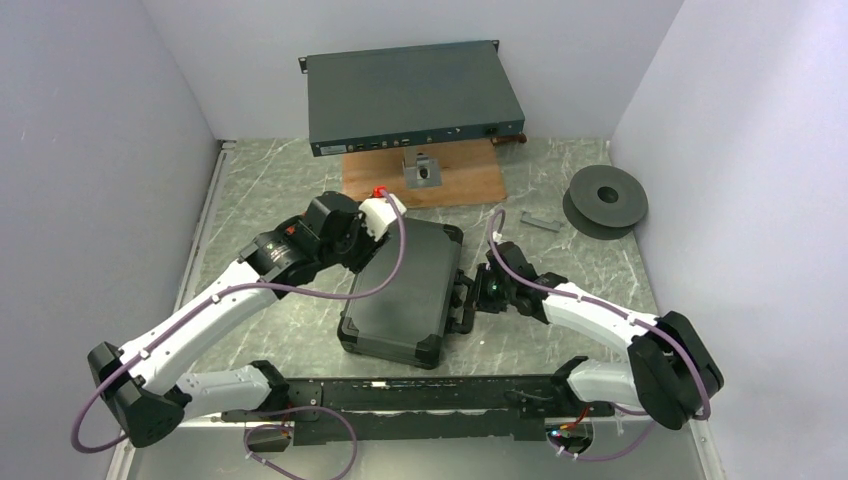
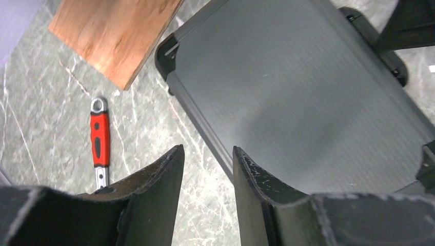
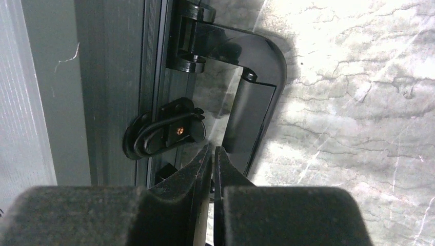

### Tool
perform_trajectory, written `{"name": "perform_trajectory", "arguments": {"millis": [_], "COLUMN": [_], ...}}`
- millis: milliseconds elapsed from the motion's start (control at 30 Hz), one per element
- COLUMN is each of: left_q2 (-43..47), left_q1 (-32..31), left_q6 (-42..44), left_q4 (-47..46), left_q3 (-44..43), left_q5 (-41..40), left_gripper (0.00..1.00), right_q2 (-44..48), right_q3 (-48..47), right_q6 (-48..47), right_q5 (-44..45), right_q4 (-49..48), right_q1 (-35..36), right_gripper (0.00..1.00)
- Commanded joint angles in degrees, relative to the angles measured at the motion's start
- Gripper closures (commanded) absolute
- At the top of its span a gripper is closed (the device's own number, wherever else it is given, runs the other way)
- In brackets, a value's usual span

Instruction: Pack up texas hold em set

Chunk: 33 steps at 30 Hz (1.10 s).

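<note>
Since the small black hard case (image 1: 410, 300) is lying shut, I'm guessing latching's left: right gripper (image 3: 213, 151) pinched together, left gripper (image 2: 208, 151) gaping empty.

Rack unit (image 1: 410, 95), board (image 1: 470, 185), spool (image 1: 605, 200), wrench (image 2: 100, 141)

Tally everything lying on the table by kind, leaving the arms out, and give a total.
black case: 1
grey-blue rack unit: 1
wooden board: 1
dark grey spool: 1
red-handled tool: 1
grey metal bracket on the board: 1
flat grey strip beside the spool: 1
Total: 7
</note>
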State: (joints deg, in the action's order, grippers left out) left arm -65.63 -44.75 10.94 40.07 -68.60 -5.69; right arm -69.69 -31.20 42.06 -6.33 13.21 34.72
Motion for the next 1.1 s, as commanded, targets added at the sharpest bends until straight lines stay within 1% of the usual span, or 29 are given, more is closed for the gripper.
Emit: {"name": "perform_trajectory", "arguments": {"millis": [0,133,367,500,700,900,1067], "left_q2": [3.4,4.7,5.0,6.0,5.8,6.1,5.7], "left_q1": [1.6,2.2,2.2,2.3,2.2,2.4,2.5], "left_q6": [-1.3,-1.2,-1.4,-1.6,-1.5,-1.5,-1.6], "left_q4": [-6.5,-7.7,-8.0,-8.6,-8.5,-8.9,-8.7], "left_q3": [4.1,6.4,7.5,8.3,8.6,8.8,8.7], "left_q5": [-1.7,-2.5,-4.4,-4.7,-4.9,-4.8,-4.7], "left_gripper": [0.56,0.58,0.6,0.6,0.6,0.6,0.6], "right_q2": [0.1,0.9,-0.7,-2.3,-6.4,-12.2,-11.6], "right_q3": [-2.9,-3.4,-4.7,-5.1,-4.1,-1.3,-1.8], "right_q6": [0.0,0.0,0.2,0.5,1.5,1.8,1.3], "right_q5": [-1.1,-0.2,-0.4,-0.9,0.2,-0.8,0.1], "right_q4": [-2.6,-1.6,-1.8,-3.0,-4.4,-8.2,-6.9], "right_q1": [0.3,0.3,0.3,0.3,0.5,0.7,0.7], "right_gripper": [0.94,1.0,1.0,1.0,1.0,1.0,1.0]}}
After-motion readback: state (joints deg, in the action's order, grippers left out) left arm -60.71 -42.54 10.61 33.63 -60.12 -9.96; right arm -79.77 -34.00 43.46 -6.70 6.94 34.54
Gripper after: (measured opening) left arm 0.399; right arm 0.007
